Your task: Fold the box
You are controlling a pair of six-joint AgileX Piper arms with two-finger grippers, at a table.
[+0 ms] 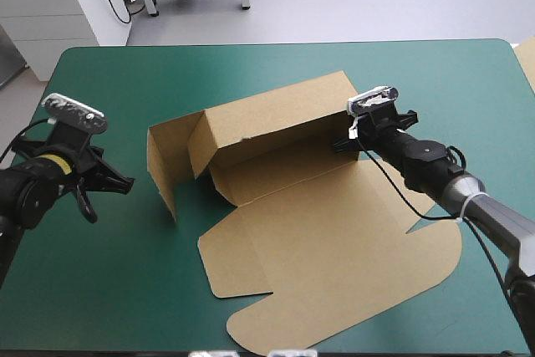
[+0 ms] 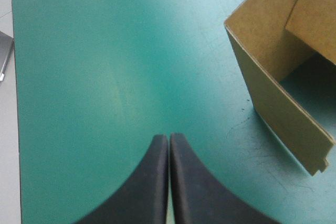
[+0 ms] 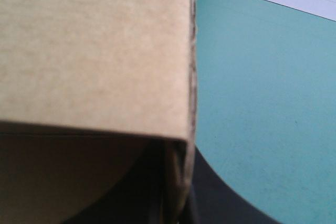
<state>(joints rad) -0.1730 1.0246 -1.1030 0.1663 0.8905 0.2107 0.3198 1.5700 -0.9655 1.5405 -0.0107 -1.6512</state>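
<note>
The brown box [image 1: 334,240] lies partly raised in the middle of the teal-green table. Its back wall [image 1: 276,114] stands up and a side wall [image 1: 163,165] stands at its left end; the lid lies flat toward the near edge. My right gripper [image 1: 349,141] is at the back wall's right end, shut on the box. In the right wrist view the board [image 3: 94,51] fills the left part of the picture and its edge runs down between the fingers [image 3: 226,203]. My left gripper [image 1: 117,183] hovers left of the box, shut and holding nothing. Its tip [image 2: 169,137] is over bare cover, the side wall [image 2: 273,98] off to one side.
A strip of more brown board [image 1: 527,60] shows at the table's far right edge. Bare teal-green cover [image 1: 100,282] stretches left of the box and along the near left corner.
</note>
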